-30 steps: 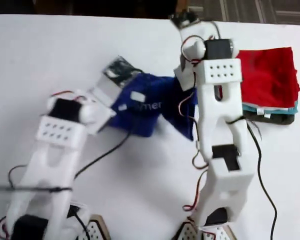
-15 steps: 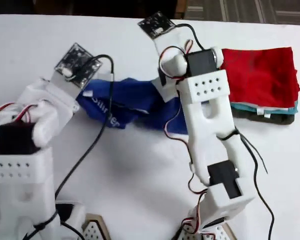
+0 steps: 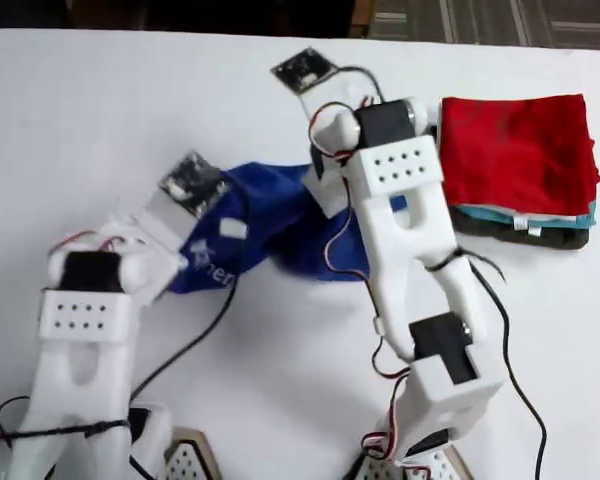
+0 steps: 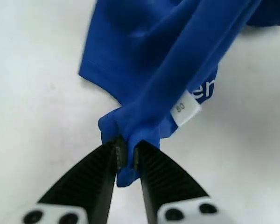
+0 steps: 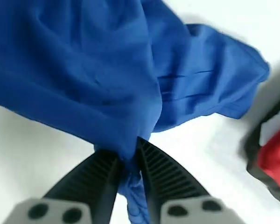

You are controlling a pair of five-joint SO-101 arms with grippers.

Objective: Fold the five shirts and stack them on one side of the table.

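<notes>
Hidden beneath the right arm in the high view: the middle stretch of the blue shirt (image 3: pixel 270 215), with no way to trace the whole outline. Also hard to make out there: both tools, covered by the wrist cameras above them.

From the left wrist view, left tool (image 4: pixel 127 150) clenched on a bunched end of the shirt, close to a small white label (image 4: pixel 185 108). White print beside the label cut off by a fold. From the right wrist view, right tool (image 5: pixel 127 157) pinching another gathered fold of the same shirt.

Lies crumpled near the middle of the bench (image 3: pixel 80 120), strung between the two tools.

Near the right edge of the bench, toward the far right corner, one stack: red shirt (image 3: pixel 520 150) folded on top, and below it only thin rims of a teal shirt (image 3: pixel 500 214) and a dark shirt (image 3: pixel 555 238).

Counted: four shirts, two arms, two tools.
</notes>
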